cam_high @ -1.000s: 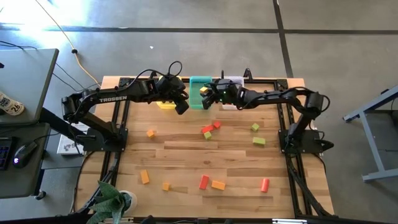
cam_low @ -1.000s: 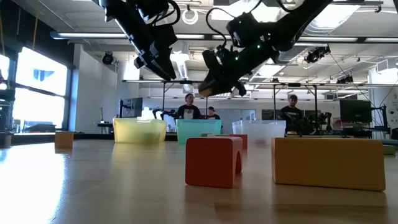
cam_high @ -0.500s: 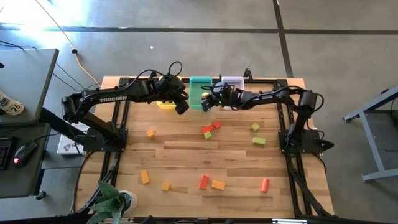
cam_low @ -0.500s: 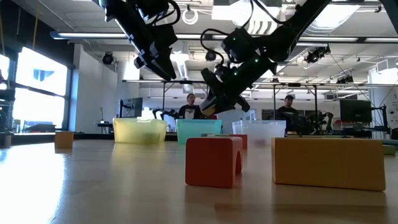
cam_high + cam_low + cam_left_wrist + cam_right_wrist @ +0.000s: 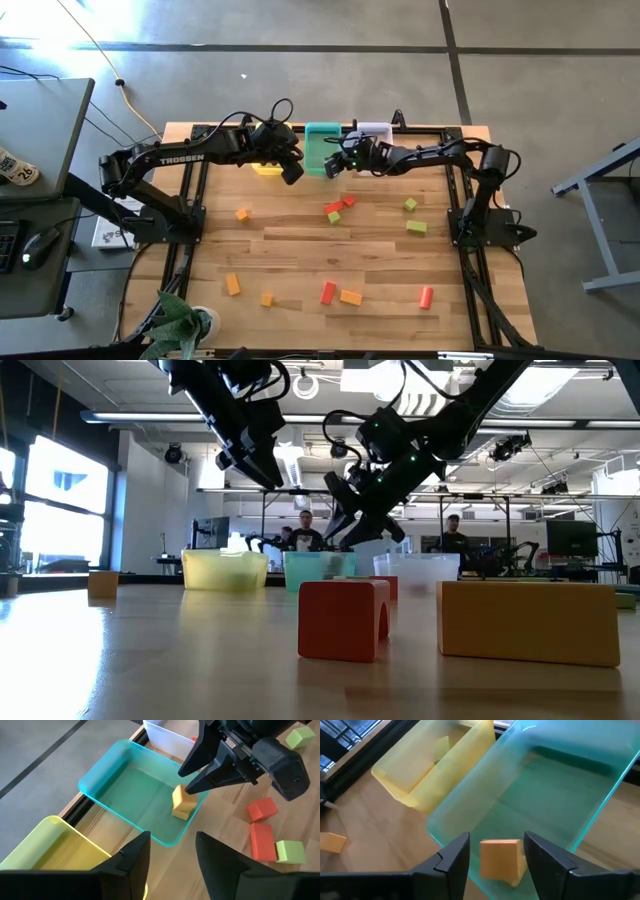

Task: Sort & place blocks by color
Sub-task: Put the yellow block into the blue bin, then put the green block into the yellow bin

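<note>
The right gripper (image 5: 492,852), fingers parted, hangs over the teal bin (image 5: 115,780), an orange block (image 5: 183,802) loose between them. The left gripper (image 5: 170,852) waits open and empty over the yellow bin (image 5: 415,775). Three bins line the far edge; other blocks (image 5: 340,207) lie scattered nearer.

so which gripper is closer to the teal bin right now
Right. The right gripper is over the teal bin's near edge with an orange block between its open fingers; the left gripper hangs just beside it, over the yellow bin.
</note>
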Robot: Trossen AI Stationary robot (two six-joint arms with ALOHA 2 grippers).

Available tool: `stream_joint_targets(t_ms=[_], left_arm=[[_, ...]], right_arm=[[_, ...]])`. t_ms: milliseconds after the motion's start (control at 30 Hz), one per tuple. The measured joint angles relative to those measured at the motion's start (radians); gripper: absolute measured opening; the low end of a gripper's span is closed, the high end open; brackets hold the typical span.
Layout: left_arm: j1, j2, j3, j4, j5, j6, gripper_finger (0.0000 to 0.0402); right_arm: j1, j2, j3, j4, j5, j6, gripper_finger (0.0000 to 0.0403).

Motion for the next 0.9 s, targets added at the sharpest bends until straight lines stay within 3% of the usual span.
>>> stream_joint_targets(t_ms=[433, 700, 900], left_arm=[[-0.015, 0.0, 0.0, -0.019, 0.06, 0.042, 0.0196], [-0.052, 0.0, 0.0, -0.163, 0.06, 0.042, 0.0194], [-0.1, 0.0, 0.0, -0.185, 0.06, 0.041, 0.0193]], right_arm=[[0.004, -0.111, 0.0, -0.011, -0.036, 0.069, 0.0184], [0.047, -0.227, 0.0, -0.108, -0.026, 0.08, 0.0184], [0.102, -0.289, 0.0, -0.193, -0.047, 0.079, 0.0184]])
